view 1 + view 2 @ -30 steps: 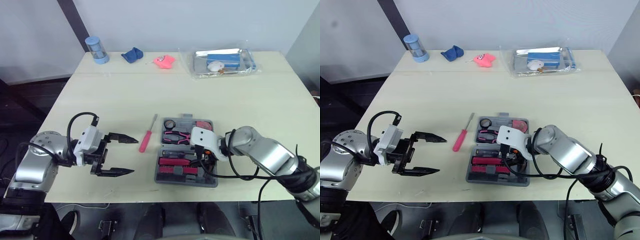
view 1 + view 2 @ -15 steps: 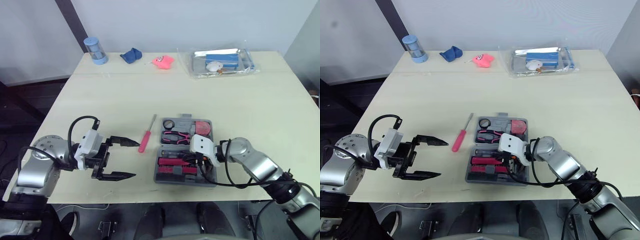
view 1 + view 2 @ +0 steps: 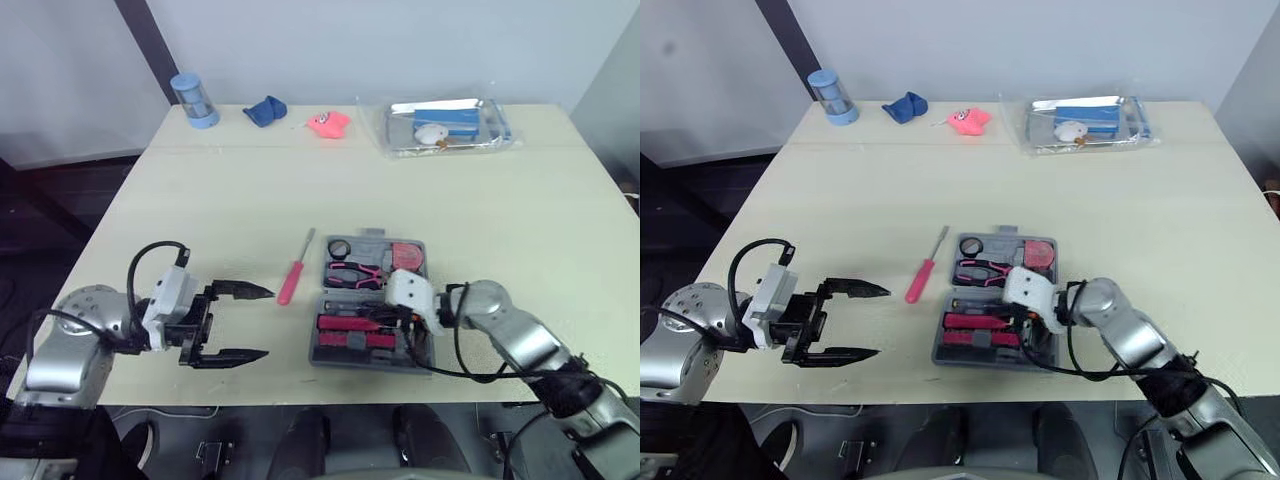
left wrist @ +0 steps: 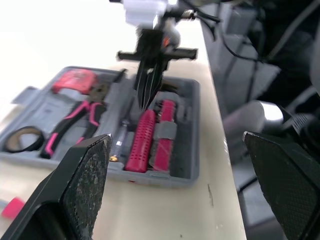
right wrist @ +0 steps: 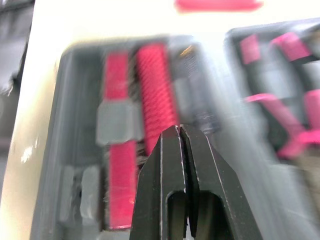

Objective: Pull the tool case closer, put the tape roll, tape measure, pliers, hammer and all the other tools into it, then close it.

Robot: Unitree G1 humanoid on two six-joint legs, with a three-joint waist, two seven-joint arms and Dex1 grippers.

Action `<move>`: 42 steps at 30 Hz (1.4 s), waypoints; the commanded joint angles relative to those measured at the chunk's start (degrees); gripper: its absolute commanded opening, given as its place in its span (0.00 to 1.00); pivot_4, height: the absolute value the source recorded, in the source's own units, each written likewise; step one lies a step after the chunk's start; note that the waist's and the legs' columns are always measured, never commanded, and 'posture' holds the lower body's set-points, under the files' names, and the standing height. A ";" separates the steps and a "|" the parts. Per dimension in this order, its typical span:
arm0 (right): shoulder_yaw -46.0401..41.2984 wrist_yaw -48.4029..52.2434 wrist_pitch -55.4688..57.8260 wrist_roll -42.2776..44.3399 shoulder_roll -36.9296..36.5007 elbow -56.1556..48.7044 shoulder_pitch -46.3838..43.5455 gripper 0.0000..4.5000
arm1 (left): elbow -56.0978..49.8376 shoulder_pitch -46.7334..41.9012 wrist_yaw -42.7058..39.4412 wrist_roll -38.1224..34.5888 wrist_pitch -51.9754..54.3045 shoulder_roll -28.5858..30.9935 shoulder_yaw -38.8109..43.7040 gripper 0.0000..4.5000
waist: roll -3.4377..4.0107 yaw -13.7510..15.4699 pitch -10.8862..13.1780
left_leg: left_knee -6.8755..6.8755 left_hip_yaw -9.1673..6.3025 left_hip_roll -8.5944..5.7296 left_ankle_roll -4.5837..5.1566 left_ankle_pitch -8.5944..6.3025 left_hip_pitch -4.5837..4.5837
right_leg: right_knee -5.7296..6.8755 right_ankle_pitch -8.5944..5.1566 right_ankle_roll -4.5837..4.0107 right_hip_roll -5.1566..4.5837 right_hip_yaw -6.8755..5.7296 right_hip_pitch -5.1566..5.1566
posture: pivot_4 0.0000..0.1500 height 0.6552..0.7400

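Observation:
The grey tool case (image 3: 372,350) lies open near the table's front edge. Its far half holds a black tape roll (image 3: 338,247), a red tape measure (image 3: 407,257) and pink-handled pliers (image 3: 352,273). Pink-handled tools (image 3: 345,330) lie in the near half. A pink screwdriver (image 3: 293,270) rests on the table left of the case. My right gripper (image 3: 390,326) is shut with nothing between its fingers (image 5: 170,150), its tips just above the pink ribbed handle (image 5: 156,95). My left gripper (image 3: 268,322) stands open left of the case, near the screwdriver's handle end, touching nothing.
Along the back edge stand a blue cylinder (image 3: 194,100), a blue cloth (image 3: 265,110), a pink toy (image 3: 328,122) and a clear bag with a blue box (image 3: 445,125). The table's front edge (image 3: 300,398) runs just below the case.
My right gripper's fingers have shut over the near half of the case, and that arm has dropped lower toward the front edge. The left gripper stays open, shifted slightly left.

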 commanded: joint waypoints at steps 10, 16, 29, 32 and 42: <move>-38.10 -1.62 -7.82 16.78 -2.73 -3.56 23.39 0.01 | -0.82 10.19 18.63 -0.50 3.53 -8.93 13.52 1.00 | -0.02 0.71 -0.01 | -0.01 0.04 0.00 0.01 -0.01 0.16 | -0.01 0.00 0.00 -0.01 0.03 0.17 | 1.00 1.00; -47.72 -1.12 -18.62 16.16 -1.30 5.07 34.48 0.21 | 3.25 13.90 24.64 1.60 1.47 -13.60 16.91 1.00 | -0.02 1.30 -0.06 | -0.01 0.18 0.00 0.02 -0.01 0.34 | -0.04 0.00 0.00 -0.02 0.14 0.31 | 1.00 1.00; -58.30 -1.39 -28.66 19.10 2.39 16.54 47.65 0.98 | 8.96 19.24 30.47 4.33 -1.32 -18.39 19.29 1.00 | -0.24 1.26 -0.27 | -0.23 0.50 0.04 0.02 -0.03 1.16 | -0.12 -0.03 0.02 0.01 0.48 1.00 | 1.00 1.00; -57.98 -1.55 -28.81 19.14 2.27 16.39 48.21 0.98 | 8.36 19.61 30.69 4.33 -1.30 -18.66 19.14 1.00 | -0.28 1.29 -0.37 | -0.23 0.53 0.04 0.02 -0.03 1.17 | -0.13 -0.03 0.02 0.00 0.50 1.00 | 1.00 1.00; -53.56 4.06 -21.88 24.60 -2.43 5.78 46.71 0.98 | -1.62 13.88 41.97 2.06 10.86 -19.68 16.65 1.00 | -0.30 1.44 -0.42 | -0.20 0.51 0.05 0.02 -0.03 1.17 | -0.13 -0.02 0.03 0.00 0.51 1.03 | 1.00 1.00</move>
